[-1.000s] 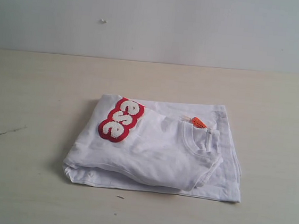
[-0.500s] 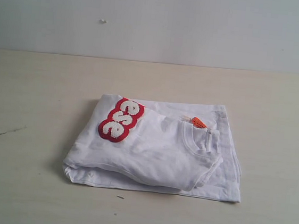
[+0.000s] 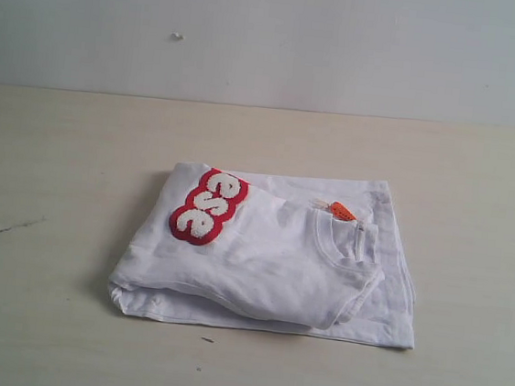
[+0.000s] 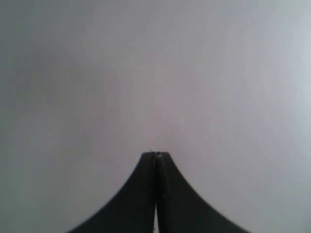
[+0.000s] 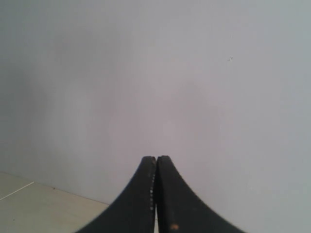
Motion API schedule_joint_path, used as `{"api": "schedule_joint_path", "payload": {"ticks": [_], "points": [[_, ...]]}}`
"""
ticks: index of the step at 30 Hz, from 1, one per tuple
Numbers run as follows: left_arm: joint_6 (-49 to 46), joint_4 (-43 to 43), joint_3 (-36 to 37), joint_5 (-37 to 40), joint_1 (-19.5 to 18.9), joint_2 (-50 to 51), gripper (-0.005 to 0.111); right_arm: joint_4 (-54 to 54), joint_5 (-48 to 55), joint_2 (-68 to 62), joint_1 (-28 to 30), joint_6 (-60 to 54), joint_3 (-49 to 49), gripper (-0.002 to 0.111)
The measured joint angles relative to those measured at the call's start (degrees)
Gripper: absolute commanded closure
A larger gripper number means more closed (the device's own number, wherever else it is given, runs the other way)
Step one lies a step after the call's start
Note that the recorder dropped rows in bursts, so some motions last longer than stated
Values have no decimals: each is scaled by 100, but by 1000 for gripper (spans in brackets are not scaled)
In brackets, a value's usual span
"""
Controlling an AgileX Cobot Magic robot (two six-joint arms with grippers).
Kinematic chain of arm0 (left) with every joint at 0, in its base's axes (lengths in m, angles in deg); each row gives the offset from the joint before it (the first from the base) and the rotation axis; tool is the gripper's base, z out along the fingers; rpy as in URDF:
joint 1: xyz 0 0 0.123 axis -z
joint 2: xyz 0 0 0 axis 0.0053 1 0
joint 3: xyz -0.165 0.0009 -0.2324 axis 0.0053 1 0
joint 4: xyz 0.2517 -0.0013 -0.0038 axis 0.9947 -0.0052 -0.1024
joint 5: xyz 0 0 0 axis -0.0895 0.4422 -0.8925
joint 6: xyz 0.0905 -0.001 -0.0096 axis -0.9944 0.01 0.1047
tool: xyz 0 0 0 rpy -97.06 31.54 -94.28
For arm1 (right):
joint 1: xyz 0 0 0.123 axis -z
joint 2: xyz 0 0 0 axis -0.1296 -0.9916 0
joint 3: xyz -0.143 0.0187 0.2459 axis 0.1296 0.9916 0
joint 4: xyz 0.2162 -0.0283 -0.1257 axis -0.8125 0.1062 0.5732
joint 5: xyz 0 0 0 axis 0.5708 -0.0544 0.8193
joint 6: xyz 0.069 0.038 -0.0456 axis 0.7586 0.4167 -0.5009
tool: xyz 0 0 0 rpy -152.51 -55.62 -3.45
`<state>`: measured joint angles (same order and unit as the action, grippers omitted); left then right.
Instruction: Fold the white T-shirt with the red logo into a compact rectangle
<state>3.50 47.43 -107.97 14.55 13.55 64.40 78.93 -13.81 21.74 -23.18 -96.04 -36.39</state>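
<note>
The white T-shirt [image 3: 269, 259] lies as a folded bundle about midway across the tabletop [image 3: 51, 227], well clear of the far edge where the wall [image 3: 274, 38] begins. The red logo [image 3: 208, 206] shows only in part, at the bundle's far left corner. The collar [image 3: 344, 244] and an orange tag [image 3: 343, 212] face up toward the right side.

The folding looks as good as finished, so what remains is likely only squaring up. The top layer sits a little askew, and the lower layer sticks out along the right side and the near edge. A good tidy would pinch just the loose top corner near the collar and draw it gently outward to meet the layer beneath. The stack should not be dragged, and a sweep from the left would risk curling the thick logo strip.

The exterior view alone shows the shirt, and no arm appears in it. The wrist views alone show the jaws. The left gripper [image 4: 155, 154] and the right gripper [image 5: 156, 158] are both pressed fully together and hold nothing, each facing pale wall. The right wrist view also catches a sliver of tabletop.
</note>
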Motion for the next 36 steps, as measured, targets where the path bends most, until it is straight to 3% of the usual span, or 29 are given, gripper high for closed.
{"api": "schedule_joint_path", "payload": {"ticks": [14,26,36], "points": [[2173,1454,704,-230,-794,-184,107,-11,0,0,0,0,0,108],[2323,1549,1686,-500,-1211,-184,107,-11,0,0,0,0,0,108],[2323,1700,2873,-1077,-1255,-174,107,-11,0,0,0,0,0,108]]}}
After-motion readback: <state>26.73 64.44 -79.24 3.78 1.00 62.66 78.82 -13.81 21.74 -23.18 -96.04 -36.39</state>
